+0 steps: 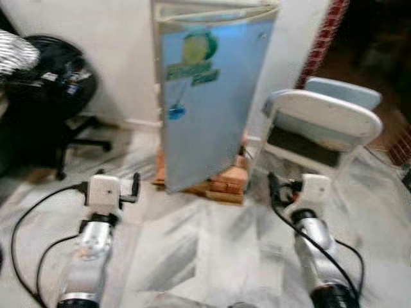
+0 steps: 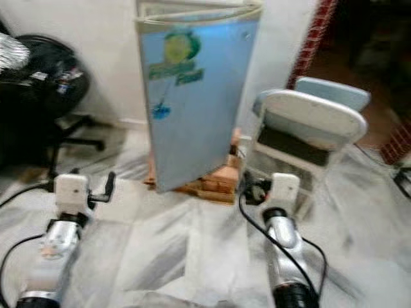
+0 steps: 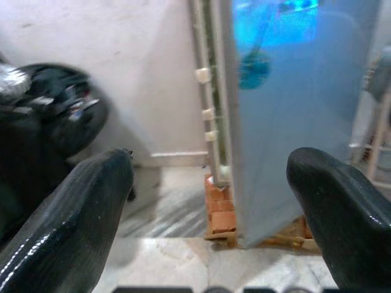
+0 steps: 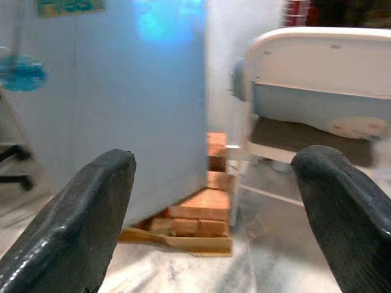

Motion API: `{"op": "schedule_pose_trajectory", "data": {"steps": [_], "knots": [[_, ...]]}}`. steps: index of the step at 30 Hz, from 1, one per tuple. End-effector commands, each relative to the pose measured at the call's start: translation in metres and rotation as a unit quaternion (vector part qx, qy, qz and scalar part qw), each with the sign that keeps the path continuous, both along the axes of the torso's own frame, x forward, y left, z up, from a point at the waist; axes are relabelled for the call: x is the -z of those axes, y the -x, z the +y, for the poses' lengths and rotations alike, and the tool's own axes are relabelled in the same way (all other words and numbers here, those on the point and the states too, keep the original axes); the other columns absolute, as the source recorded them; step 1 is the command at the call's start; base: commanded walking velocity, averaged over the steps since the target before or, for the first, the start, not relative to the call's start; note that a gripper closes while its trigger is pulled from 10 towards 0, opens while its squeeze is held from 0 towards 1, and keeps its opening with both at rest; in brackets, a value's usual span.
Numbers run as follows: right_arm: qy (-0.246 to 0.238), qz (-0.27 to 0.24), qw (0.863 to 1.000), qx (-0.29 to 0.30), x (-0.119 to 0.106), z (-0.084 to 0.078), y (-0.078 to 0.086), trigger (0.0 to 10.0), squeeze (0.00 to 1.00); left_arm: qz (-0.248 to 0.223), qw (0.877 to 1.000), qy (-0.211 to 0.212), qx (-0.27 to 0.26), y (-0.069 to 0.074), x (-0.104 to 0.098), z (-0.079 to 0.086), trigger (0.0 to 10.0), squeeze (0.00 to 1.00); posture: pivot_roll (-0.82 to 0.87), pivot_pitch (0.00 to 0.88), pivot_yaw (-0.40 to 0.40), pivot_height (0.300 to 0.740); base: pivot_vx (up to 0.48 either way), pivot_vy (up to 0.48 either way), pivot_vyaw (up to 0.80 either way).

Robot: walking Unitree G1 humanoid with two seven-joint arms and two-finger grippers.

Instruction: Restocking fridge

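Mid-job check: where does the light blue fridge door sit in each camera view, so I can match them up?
Left eye view: fridge door at upper centre, ahead of both grippers.
Right eye view: upper centre, slightly further left.
Left wrist view: between the open fingers, toward the right finger.
Right wrist view: beyond the left finger.
Shared landmark: the bricks under the fridge.

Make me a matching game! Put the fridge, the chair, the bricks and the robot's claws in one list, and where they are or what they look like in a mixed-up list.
Things:
1. fridge
2. folding chair
3. bricks
4. left claw and right claw

Clues:
A. orange, stacked under something
B. black fingers spread wide, holding nothing
C. pale blue door with a sticker
D. white, on the robot's right of the fridge

Pairs: 1-C, 2-D, 3-A, 4-B
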State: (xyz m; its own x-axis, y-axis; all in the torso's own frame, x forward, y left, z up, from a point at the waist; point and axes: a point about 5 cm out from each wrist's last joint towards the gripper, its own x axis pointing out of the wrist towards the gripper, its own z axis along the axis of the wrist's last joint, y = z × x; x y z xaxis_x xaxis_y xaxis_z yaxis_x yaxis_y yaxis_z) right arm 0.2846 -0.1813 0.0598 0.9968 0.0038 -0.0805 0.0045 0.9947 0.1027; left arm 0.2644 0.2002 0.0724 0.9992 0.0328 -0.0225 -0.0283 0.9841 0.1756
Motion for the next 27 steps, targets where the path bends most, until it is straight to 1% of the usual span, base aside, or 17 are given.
{"op": "schedule_pose_trajectory", "data": {"steps": [1,6,18,21,27], "knots": [[0.006,-0.005,1.000,0.012,-0.004,-0.009,-0.002,10.0,0.00,-0.009,1.000,0.009,0.015,-0.005,-0.005,-0.010,10.0,0.00,0.02,0.000,-0.019,0.740,0.000,0.480,-0.80],[0.006,-0.010,1.000,0.016,-0.006,-0.009,-0.005,10.0,0.00,-0.006,1.000,0.008,0.024,-0.005,-0.003,-0.013,10.0,0.00,0.02,0.000,-0.014,0.740,0.000,0.480,-0.80],[0.014,-0.017,1.000,0.018,-0.009,-0.011,-0.006,10.0,0.00,-0.010,1.000,0.006,0.025,-0.008,-0.006,-0.010,10.0,0.00,0.02,0.000,-0.009,0.740,0.000,0.480,-0.80],[0.017,-0.020,0.999,0.021,-0.010,-0.012,-0.005,10.0,0.00,-0.002,1.000,0.007,0.019,-0.003,-0.002,-0.008,10.0,0.00,0.01,0.000,-0.008,0.740,0.000,0.480,-0.80],[0.019,-0.013,0.999,0.025,-0.006,-0.015,-0.001,10.0,0.00,0.010,1.000,0.003,0.021,0.005,0.005,-0.008,10.0,0.00,0.03,0.000,-0.019,0.740,0.000,0.480,-0.80]]}}
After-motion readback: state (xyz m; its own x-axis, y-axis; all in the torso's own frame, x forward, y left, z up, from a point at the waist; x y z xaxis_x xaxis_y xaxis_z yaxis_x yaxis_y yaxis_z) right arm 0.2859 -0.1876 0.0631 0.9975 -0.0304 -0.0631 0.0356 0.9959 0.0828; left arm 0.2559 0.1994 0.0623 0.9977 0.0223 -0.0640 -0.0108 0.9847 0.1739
